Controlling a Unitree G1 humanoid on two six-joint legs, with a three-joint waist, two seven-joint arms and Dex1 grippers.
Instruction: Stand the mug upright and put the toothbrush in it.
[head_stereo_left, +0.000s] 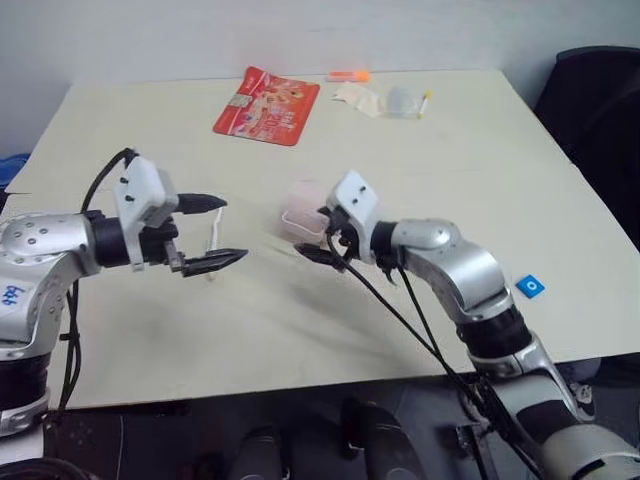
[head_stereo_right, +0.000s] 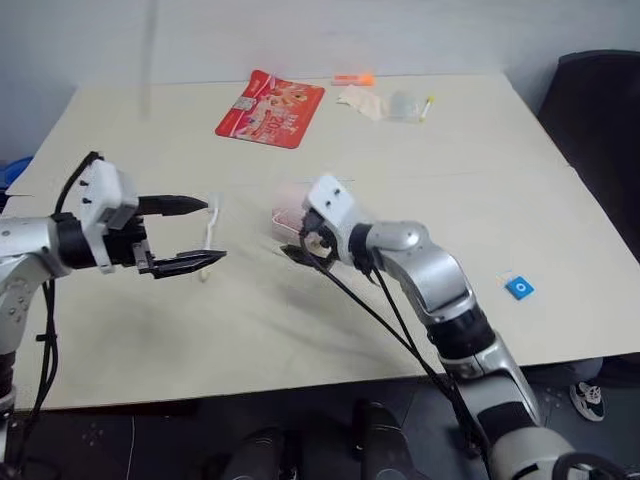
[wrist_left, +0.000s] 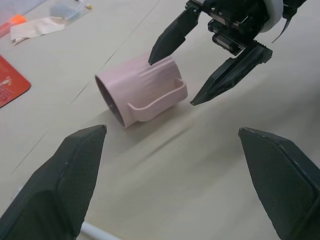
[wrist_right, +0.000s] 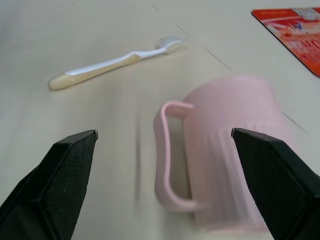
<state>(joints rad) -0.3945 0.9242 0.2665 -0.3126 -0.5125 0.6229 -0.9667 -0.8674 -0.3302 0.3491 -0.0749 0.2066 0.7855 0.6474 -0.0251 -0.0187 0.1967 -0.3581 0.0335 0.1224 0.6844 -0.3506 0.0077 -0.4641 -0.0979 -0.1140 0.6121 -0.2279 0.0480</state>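
My mug lies on its side mid-table, just beyond my right gripper, whose fingers are spread and empty. The toothbrush lies flat at the mug's nine o'clock, under my spread left gripper, so both steps remain. The red packet at twelve o'clock carries print I can't read.

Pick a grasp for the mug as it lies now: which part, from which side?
Likely the ribbed body, across its width, from the base end. The mug lies on its side on the table, handle toward the table's front edge, mouth facing away from the right gripper, whose open fingers already flank the base. The thin handle looks a weaker hold for tipping it upright.
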